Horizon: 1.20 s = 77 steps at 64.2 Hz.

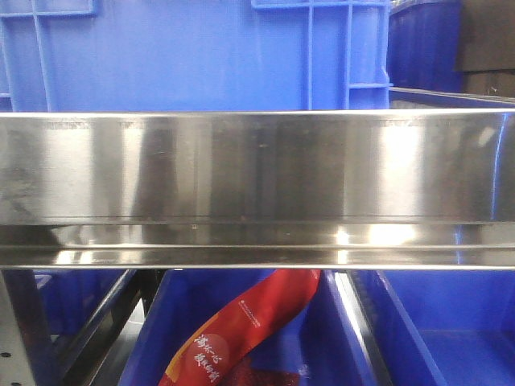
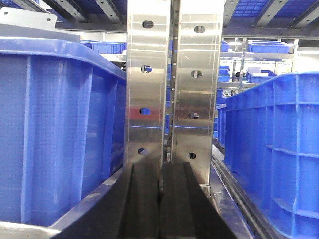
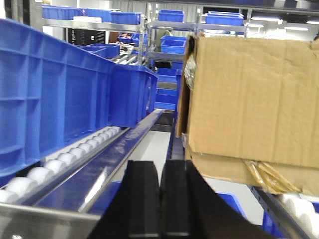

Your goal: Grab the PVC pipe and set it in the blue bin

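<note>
Left gripper [image 2: 160, 199] first: its jaws are pressed together, black pads flat against each other with nothing between them. Right gripper [image 3: 160, 199] is the same deal, closed on empty air.

Out from the left jaws, there's a steel shelf post [image 2: 172, 84] dead ahead with slotted holes, and a blue bin on either side, a big one on the left [image 2: 55, 129] and another on the right [image 2: 274, 149]. The right jaws look down a roller rack [image 3: 65, 159] with blue bins along it [image 3: 75, 94], and a cardboard box [image 3: 249, 94] sits close on the right side.

Now the annoying part: I can't find the PVC pipe anywhere. Not in either wrist view, not in the front one. So which way it lies from the jaws, how its long axis runs, which arm is nearer, honestly can't tell from this.

The front camera is mostly blocked by a shiny steel rail [image 1: 257, 185] across the middle. Below it there's a blue bin [image 1: 338, 338] holding a red packet [image 1: 241, 330] with printed text, cut off at the bottom. Whether a pipe is down in any bin is hidden, since no view looks inside them properly.
</note>
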Tool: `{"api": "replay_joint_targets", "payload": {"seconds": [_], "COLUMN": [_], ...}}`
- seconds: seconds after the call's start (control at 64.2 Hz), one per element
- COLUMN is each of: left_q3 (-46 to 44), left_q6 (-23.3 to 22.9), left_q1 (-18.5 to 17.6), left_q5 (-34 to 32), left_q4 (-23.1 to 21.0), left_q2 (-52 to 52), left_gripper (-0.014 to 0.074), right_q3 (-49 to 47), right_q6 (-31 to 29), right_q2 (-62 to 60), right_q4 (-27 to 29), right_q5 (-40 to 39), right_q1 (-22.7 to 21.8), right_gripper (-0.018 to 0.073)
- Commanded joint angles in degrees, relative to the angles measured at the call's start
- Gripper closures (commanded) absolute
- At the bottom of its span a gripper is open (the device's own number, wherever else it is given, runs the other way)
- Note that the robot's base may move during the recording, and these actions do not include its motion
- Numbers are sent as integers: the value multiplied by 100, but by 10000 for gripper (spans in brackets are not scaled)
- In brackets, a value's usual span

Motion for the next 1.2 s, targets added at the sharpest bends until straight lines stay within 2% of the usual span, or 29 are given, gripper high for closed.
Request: {"api": "replay_joint_targets", "payload": {"seconds": [0.0, 0.203, 0.624, 1.185], "left_q3": [-14, -14, -14, -14], "left_q6": [0, 0, 0, 0], "left_q1": [-26, -26, -26, -26], "left_q5": [-99, -99, -99, -99], "left_q4": [6, 6, 6, 6], "left_q2": [-28, -28, -28, -28], "left_gripper": [707, 707, 707, 707], "right_q3": [56, 56, 56, 56], "right_q6": [-38, -38, -38, -38], "right_q2": [-10, -10, -10, -10], "right_q4": [29, 29, 29, 29], "right_q5": [-362, -255, -184, -144], "right_q1": [-151, -421, -704, -713], "right_gripper": [727, 727, 727, 727]}}
